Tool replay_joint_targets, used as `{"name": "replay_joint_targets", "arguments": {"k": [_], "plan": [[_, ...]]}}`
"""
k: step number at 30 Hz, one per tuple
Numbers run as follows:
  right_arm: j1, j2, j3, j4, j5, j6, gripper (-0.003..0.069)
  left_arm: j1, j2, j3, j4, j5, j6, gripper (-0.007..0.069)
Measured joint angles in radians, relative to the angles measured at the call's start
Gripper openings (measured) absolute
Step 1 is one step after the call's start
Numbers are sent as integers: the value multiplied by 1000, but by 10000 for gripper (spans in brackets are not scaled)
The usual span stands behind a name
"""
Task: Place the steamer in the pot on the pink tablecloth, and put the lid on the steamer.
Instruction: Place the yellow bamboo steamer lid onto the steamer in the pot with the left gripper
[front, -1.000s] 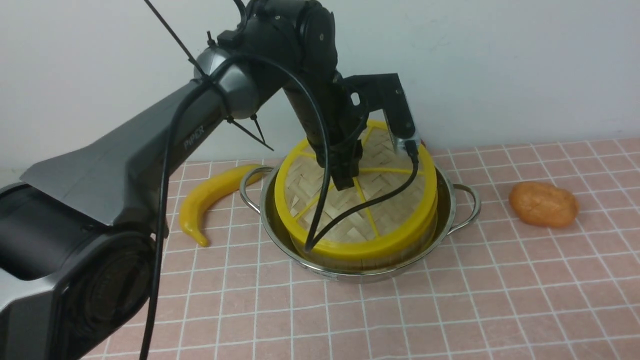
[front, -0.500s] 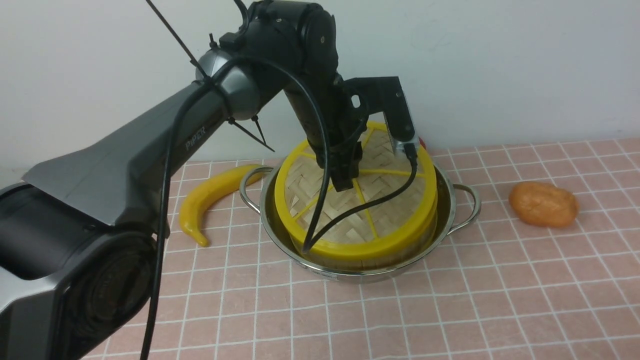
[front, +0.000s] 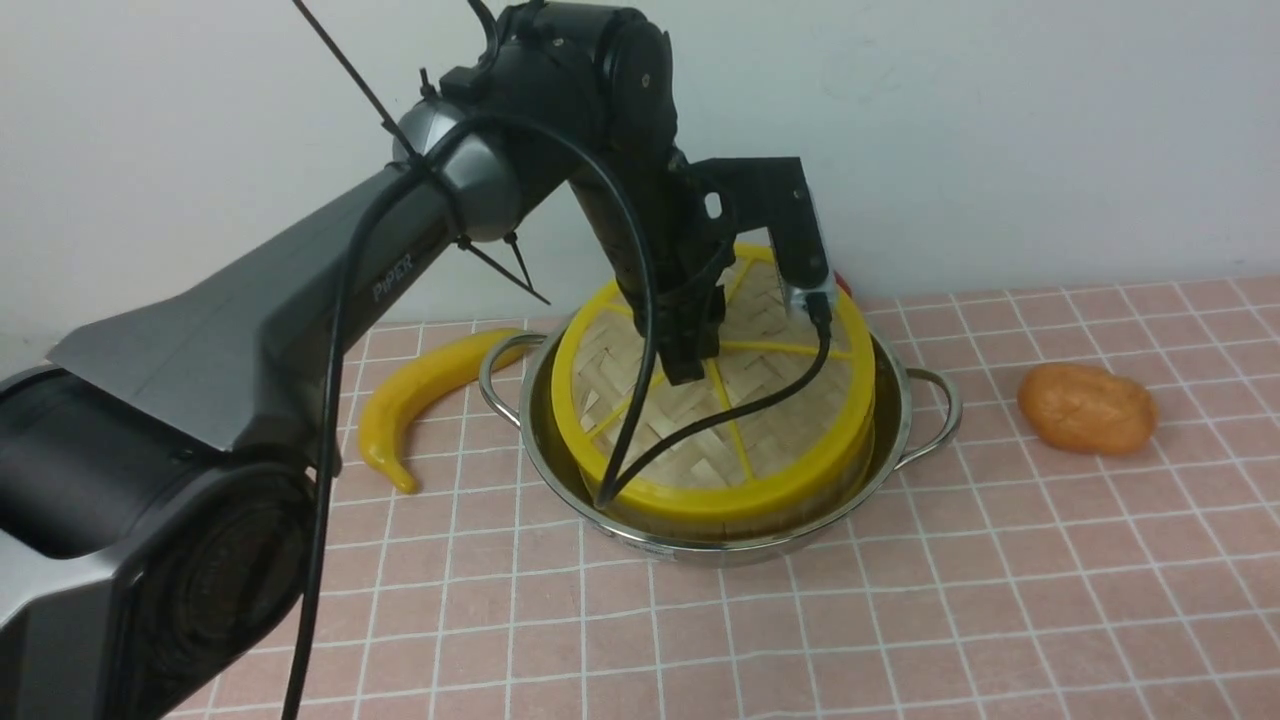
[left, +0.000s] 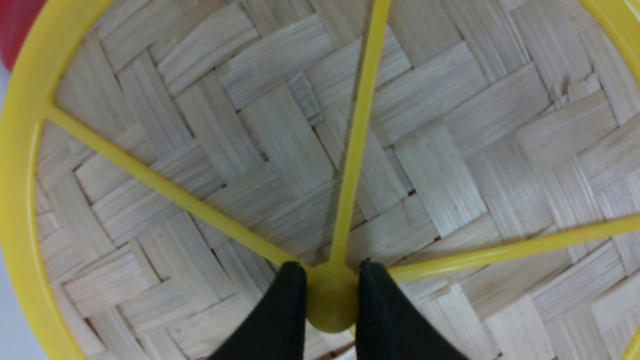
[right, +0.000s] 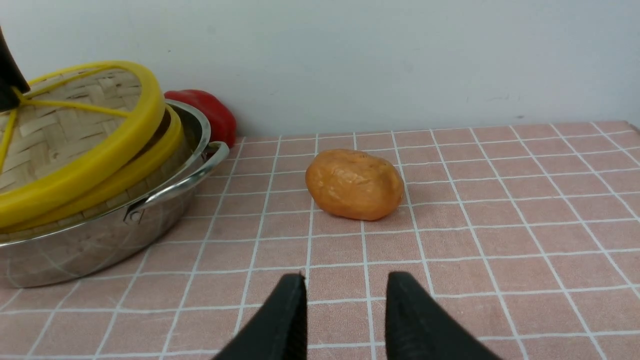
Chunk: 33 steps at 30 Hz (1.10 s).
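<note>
Against the picture of one second ago, the lid (front: 715, 385) is seen held in much the same place and at much the same tilt; the banana (front: 425, 398), the potato (front: 1087, 407) and the pot (front: 720, 520) are unmoved.

The lid's yellow centre hub (left: 331, 300) is pinched between the black fingers (left: 285, 315) of the left gripper (front: 688, 362), whose jaws are closed on it. The lid is held tilted, its near edge resting on the steamer (right: 125, 172) and its far edge lifted, a gap being shown in the right wrist view. The steamer is seated inside the pot, which stands at the centre of the pink tablecloth (front: 900, 620).

The right gripper (right: 345, 312) is seen with its jaws parted and nothing between them, low over the cloth.

The lid is a flat disc of herringbone-woven pale bamboo strips under thin yellow plastic spokes. The pot is polished steel with looped wire handles at 3 and 9 o'clock. The smooth curved banana lies at the pot's 9 o'clock, the lumpy orange potato at 3 o'clock, and a glossy red pepper (right: 212, 115) at 1 o'clock.
</note>
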Motion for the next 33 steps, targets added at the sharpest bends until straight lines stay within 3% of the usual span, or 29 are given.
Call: {"name": "replay_joint_targets", "arguments": {"k": [16, 33], "plan": [[0, 0, 0, 0, 0, 0, 243, 0, 0, 0, -8, -45, 38, 117], [0, 0, 0, 0, 0, 0, 243, 0, 13, 0, 14, -59, -8, 117]]}}
